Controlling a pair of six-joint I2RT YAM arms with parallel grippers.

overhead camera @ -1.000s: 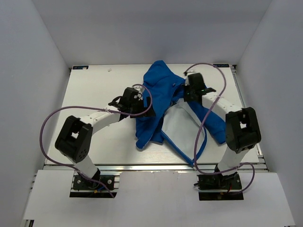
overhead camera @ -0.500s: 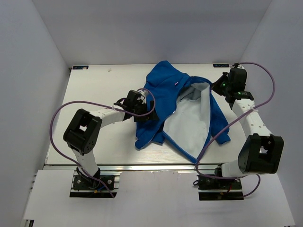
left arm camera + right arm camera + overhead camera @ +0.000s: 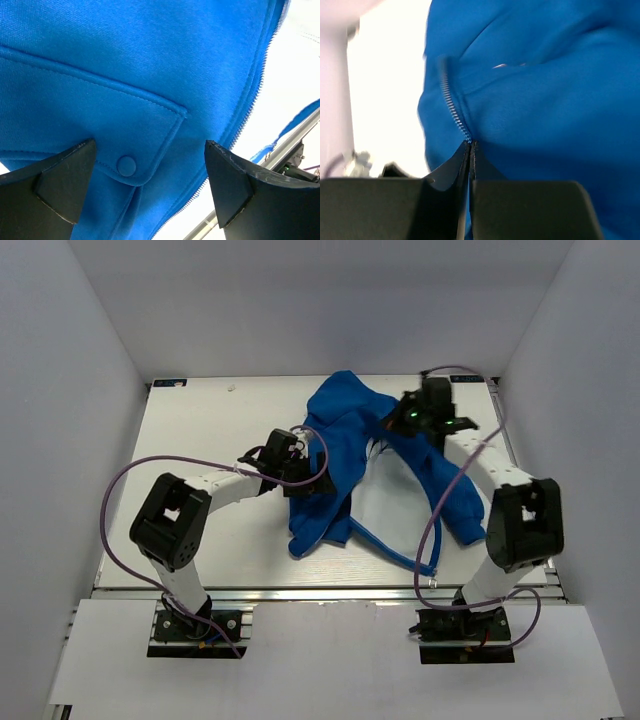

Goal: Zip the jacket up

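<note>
The royal-blue fleece jacket (image 3: 340,435) lies crumpled at the table's middle, open at the front, with a pale patch (image 3: 385,502) between its two front edges. My left gripper (image 3: 303,478) hovers open over the jacket's left front. In the left wrist view (image 3: 150,145) its jaws straddle a pocket flap with a snap button (image 3: 126,165), and the silver-grey zipper teeth (image 3: 252,97) run along the edge. My right gripper (image 3: 400,422) is shut on the jacket's right front edge. The right wrist view (image 3: 470,143) shows it pinching the fabric right at the zipper teeth (image 3: 451,102).
The white table (image 3: 200,430) is boxed in by grey walls on three sides. An aluminium rail (image 3: 330,593) runs along the near edge. Purple cables (image 3: 125,480) loop off both arms; the right one hangs over the jacket's right sleeve (image 3: 455,495).
My right gripper swung out to the far right, spreading the front open, then came back left to the middle with the edge, covering part of the pale lining. The left gripper barely moved.
</note>
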